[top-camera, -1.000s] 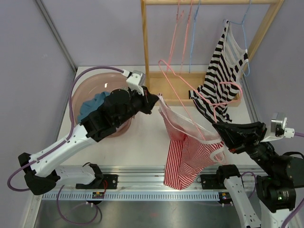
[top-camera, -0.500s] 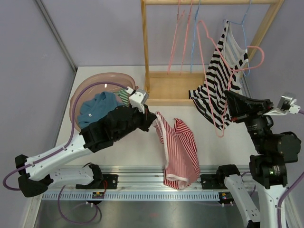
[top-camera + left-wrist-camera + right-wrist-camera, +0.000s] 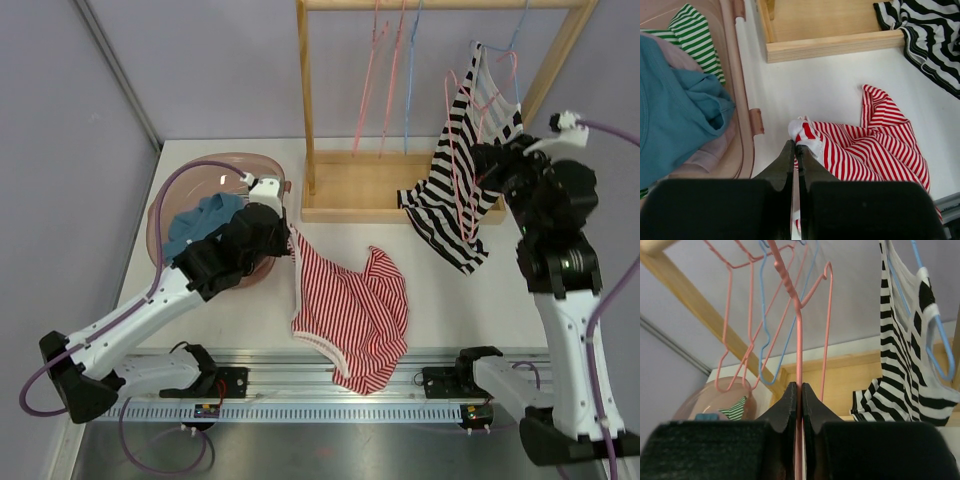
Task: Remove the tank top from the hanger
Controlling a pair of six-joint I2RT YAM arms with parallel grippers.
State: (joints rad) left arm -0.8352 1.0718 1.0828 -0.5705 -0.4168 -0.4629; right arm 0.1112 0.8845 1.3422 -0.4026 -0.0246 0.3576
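Separation looks done: the red-striped tank top [image 3: 355, 320] lies spread on the table [image 3: 450, 300] near its front edge, well apart from the pink hanger [image 3: 799, 340]; our left gripper [image 3: 794, 146] pinches its white-trimmed edge tight; our right gripper [image 3: 799, 386] clamps the hanger's wire beside the wooden rack [image 3: 305, 100]; we judge only releasing remains.

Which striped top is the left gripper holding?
The red-and-white tank top, lying on the table, pinched at one edge by the shut left gripper. The black-and-white one hangs at the rack; the green-striped one lies in the pink basin.
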